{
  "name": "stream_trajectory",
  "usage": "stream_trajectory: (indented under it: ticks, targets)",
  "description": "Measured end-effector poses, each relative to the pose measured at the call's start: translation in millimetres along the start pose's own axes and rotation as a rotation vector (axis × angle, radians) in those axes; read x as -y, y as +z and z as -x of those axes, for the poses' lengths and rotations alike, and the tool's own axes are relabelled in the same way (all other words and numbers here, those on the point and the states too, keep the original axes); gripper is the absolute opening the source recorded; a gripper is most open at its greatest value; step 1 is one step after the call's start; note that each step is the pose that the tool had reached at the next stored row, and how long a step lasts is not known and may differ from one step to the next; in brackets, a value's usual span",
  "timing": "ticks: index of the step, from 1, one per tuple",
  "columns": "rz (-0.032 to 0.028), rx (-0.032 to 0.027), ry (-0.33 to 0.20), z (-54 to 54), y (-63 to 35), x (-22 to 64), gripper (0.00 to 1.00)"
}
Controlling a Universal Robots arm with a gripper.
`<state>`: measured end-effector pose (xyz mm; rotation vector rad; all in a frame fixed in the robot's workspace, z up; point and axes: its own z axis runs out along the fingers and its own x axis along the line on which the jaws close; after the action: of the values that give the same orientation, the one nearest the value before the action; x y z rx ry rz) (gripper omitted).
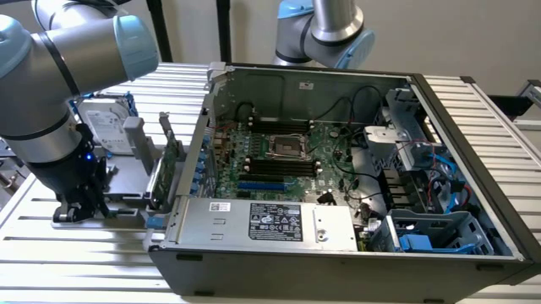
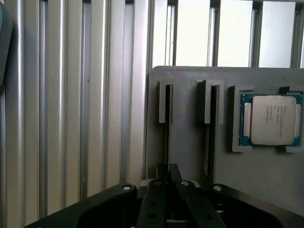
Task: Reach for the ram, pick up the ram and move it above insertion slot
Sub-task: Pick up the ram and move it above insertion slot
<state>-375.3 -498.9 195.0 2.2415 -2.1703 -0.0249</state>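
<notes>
You have the gripper (image 1: 78, 212) low over the grey tray (image 1: 118, 190) that sits on the slatted table (image 1: 85, 253), at the exterior view's left of the open computer case (image 1: 338, 272). From the wrist you see the gripper (image 2: 168, 172) lined up with one of the tray's (image 2: 187, 137) two guide slots, the one farther from the processor chip (image 2: 270, 118) lying in its recess. The ram (image 2: 167, 137) stands edge-on in that slot, showing you only a thin dark line. Your jaws are drawn narrow and pinch that edge at the end nearest the wrist. The ram is in the tray, not lifted clear of it. The neighbouring guide slot holds another thin edge (image 2: 206, 159), greenish along one side.

The insertion slot (image 1: 283, 168) lies well apart from the gripper, among the parallel black sockets on the board inside the case, just beside the blue socket (image 1: 262, 186). A green card (image 1: 169, 158) stands upright between the tray and the case wall, and a hard drive (image 1: 106, 120) rests behind the arm
</notes>
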Motion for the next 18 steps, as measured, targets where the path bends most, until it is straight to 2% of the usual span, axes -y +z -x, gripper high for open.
stream_trajectory:
  ticks: [11, 18]
  targets:
    - [0.0001, -0.0001, -0.01, 0.0, -0.5, 0.0, 0.14]
    - [0.0, -0.0001, -0.01, 0.0, -6.8, -0.2, 0.14]
